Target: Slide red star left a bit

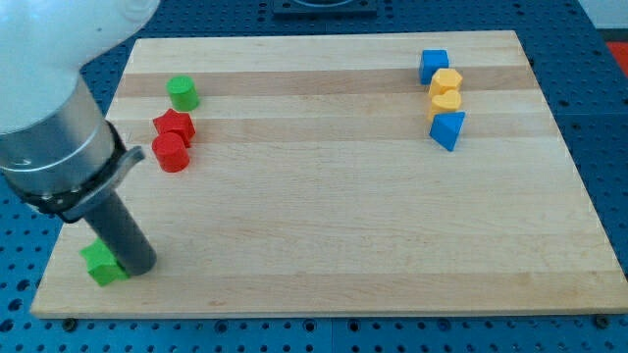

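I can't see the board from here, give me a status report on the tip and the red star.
My tip at view's lower left, beside green block. Red star far above it, untouched, red cylinder touching below. Green cylinder just above star.

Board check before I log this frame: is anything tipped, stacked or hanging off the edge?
Nothing stands out. All blocks lie flat on the board. My tip touches the green block near the bottom-left corner.

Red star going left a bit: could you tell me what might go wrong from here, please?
1. The red cylinder touches the red star, so a push may drag it along.
2. The star sits near the board's left edge; overshoot could tip it off.
3. My tip rests by the green block and could knock it when leaving.
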You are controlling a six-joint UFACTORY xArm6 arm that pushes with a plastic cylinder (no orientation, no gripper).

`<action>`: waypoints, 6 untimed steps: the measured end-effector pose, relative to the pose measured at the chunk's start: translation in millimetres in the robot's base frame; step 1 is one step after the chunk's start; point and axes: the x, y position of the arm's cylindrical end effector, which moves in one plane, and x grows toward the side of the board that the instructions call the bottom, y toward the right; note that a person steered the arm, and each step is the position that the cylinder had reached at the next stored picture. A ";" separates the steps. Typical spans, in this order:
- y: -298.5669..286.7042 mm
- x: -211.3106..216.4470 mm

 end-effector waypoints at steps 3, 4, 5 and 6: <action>66.0 -47.9; 71.9 -100.1; 67.3 -147.3; 64.4 -155.9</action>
